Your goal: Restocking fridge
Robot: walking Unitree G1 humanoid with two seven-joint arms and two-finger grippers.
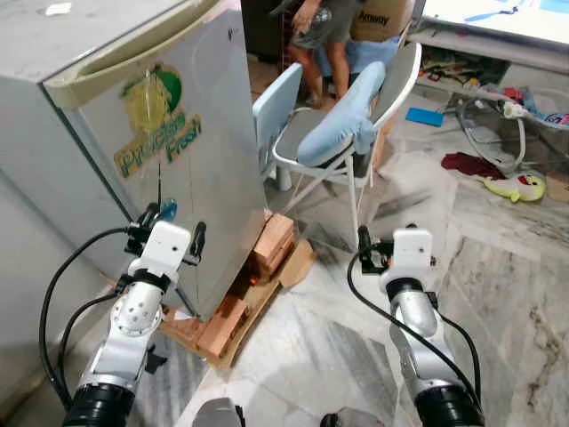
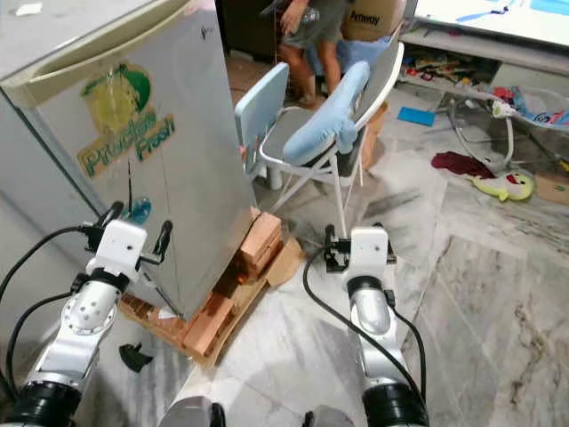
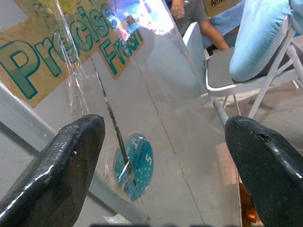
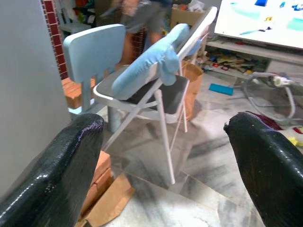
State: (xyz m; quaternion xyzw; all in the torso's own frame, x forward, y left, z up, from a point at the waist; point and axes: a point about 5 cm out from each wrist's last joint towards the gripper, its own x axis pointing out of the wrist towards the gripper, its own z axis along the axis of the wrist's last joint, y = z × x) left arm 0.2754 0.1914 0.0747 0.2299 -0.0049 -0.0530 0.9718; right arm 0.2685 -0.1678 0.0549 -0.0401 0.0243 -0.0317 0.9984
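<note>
A small grey fridge (image 1: 191, 151) with a green "Precise Fresh" sticker (image 1: 158, 133) stands at my left with its door shut. It rests on bricks (image 1: 271, 245) and cardboard. My left gripper (image 1: 173, 224) is raised close to the lower front of the door, just below the sticker, and is open with nothing between its fingers (image 3: 59, 163). The left wrist view looks at the door and a small round teal sticker (image 3: 135, 163). My right gripper (image 2: 358, 236) is held up over the marble floor to the right of the fridge, open and holding nothing, its fingers (image 4: 61, 165) wide apart.
A white folding chair (image 1: 356, 116) with a light-blue cushion (image 1: 342, 116) and a small light-blue plastic chair (image 1: 276, 102) stand right of the fridge. A person (image 1: 324, 36) stands behind them. Toys and a cloth (image 1: 471, 165) lie on the floor at far right.
</note>
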